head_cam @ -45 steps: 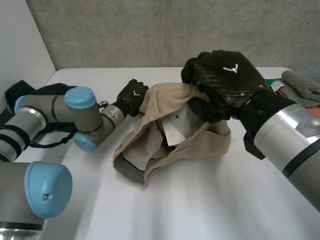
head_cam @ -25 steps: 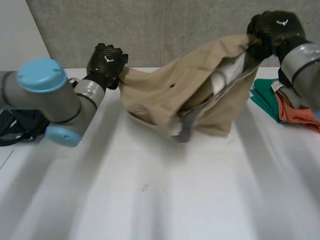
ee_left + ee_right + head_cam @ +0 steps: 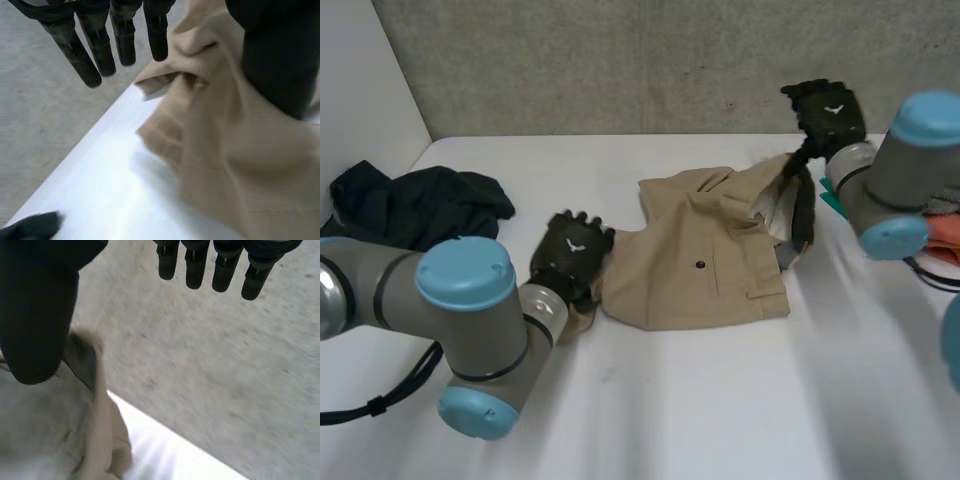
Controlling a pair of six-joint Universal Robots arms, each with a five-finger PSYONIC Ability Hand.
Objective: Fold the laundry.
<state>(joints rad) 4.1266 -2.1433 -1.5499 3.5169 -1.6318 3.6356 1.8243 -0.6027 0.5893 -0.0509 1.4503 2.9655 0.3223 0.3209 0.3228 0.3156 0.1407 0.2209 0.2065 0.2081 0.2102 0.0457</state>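
Concrete wall (image 3: 620, 60) backs a white table (image 3: 720, 400). Tan shorts (image 3: 710, 250) lie spread almost flat in the middle of the table, a little toward the far edge, with a dark button (image 3: 700, 265) facing up. The side of the shorts toward the table's right edge is rumpled. There a pale inner lining shows, and a dark strip of the waistband stands up.

The left hand (image 3: 575, 250) rests on the end of the shorts nearest the table's left edge, and a bit of tan cloth peeps out beneath it. In its wrist view the fingers (image 3: 100, 47) are straight and spread well away from the thumb (image 3: 272, 60). The thumb lies against a bunched fold and nothing is pinched, so the hand is apart.

The right hand (image 3: 830, 110) hovers over the rumpled end of the shorts, close to the far edge. Its fingers (image 3: 195, 265) are straight and clear of the cloth. Its thumb (image 3: 37, 315) sits just beside the dark waistband strip. This hand is apart too, gripping nothing.

A dark garment (image 3: 420, 200) is heaped at the far left corner. At the right edge, past the right arm, lie a teal cloth (image 3: 827, 190) and an orange cloth (image 3: 940, 230).
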